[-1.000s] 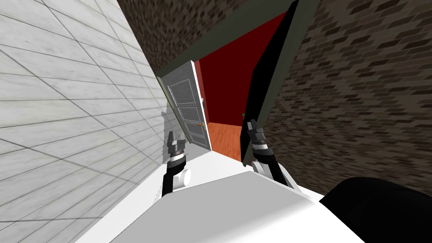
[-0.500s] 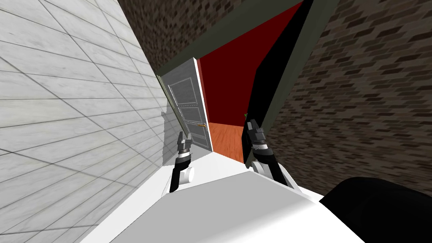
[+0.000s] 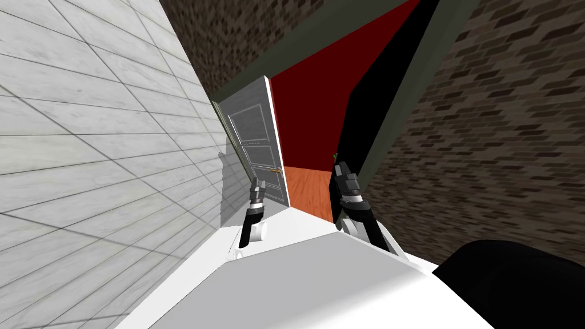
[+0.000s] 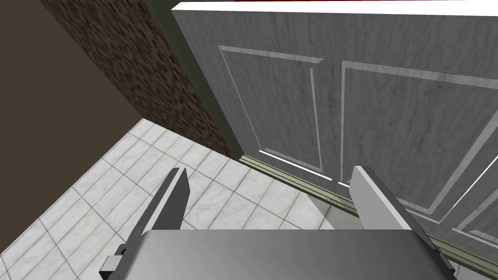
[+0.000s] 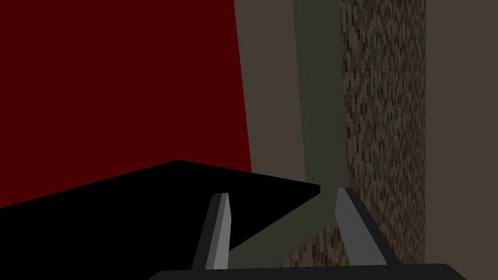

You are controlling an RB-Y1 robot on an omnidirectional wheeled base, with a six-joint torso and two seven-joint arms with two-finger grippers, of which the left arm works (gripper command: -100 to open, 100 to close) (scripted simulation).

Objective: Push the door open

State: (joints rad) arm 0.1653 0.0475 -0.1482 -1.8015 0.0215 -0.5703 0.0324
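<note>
Grey panelled door (image 4: 379, 97) stands ajar ahead, on our left. Our left gripper (image 4: 270, 170), fingers spread and empty, points at its face; our right gripper (image 5: 282, 192) is also spread, empty. We judge the door rigid and free-swinging: push flat near its free edge.

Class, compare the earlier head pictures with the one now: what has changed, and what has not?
The left gripper moved forward and inward to the lower part of the grey door, fingers open, gripping nothing. The whole view shifted slightly: my own move. The right gripper stayed open beside the dark green door frame.
</note>
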